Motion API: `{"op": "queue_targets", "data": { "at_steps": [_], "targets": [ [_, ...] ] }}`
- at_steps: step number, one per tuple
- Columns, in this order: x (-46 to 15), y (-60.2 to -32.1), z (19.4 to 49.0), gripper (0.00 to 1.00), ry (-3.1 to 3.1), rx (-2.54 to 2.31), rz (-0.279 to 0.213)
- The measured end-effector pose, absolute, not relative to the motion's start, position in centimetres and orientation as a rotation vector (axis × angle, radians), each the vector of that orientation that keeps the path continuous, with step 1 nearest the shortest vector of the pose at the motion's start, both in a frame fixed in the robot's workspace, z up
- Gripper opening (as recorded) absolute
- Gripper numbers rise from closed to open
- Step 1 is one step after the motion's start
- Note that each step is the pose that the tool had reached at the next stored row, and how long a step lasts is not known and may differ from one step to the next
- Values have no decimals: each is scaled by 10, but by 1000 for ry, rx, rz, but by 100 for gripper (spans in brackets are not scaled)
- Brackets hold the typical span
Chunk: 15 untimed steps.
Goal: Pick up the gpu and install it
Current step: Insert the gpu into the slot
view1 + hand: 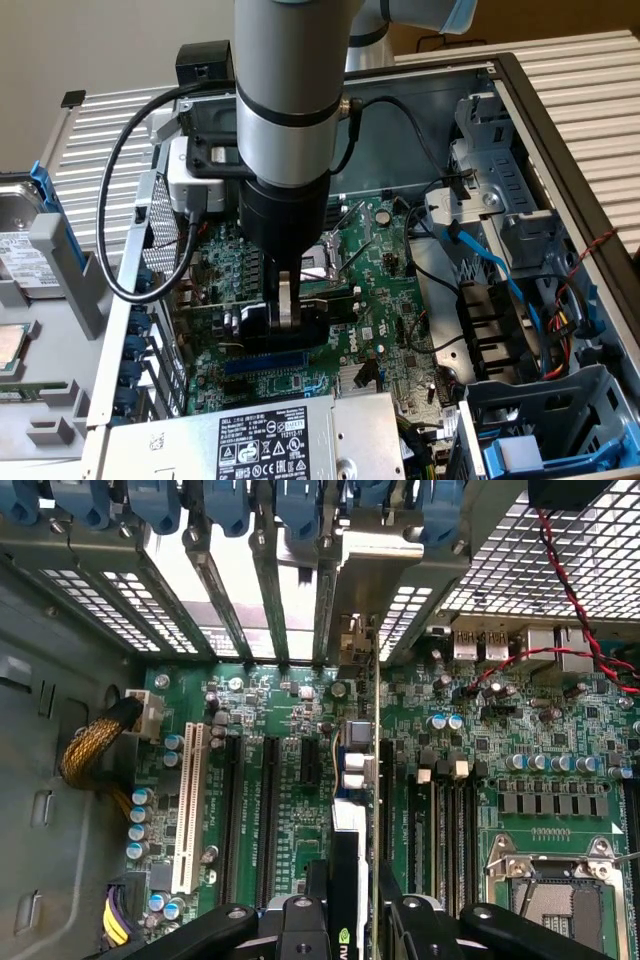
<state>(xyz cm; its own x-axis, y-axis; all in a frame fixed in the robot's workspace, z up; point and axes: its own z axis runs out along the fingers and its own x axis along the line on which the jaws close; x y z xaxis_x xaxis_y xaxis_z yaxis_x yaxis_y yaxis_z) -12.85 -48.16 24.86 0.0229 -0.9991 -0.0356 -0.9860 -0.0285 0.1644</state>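
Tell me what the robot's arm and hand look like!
The arm is a fat round tube, shiny silver with a black ring and a pale blue cap higher up. The hand is black and chunky with a silvery metal finger. A long black cable loops beside it, near a small black box.

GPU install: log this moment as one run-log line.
gripper: shut on gpu | gpu: upright on edge over motherboard | bracket: at rear slot openings | seated: cannot tell

The power supply label (265, 447) reads Dell, and the gpu (348, 865) bears a green Nvidia logo.
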Motion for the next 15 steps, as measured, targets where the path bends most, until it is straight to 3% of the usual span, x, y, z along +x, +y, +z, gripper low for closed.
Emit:
{"op": "queue_targets", "data": {
  "at_steps": [15],
  "targets": [
    [-131, -482, 246, 29, -2122, 2178, -215]
  ]
}}
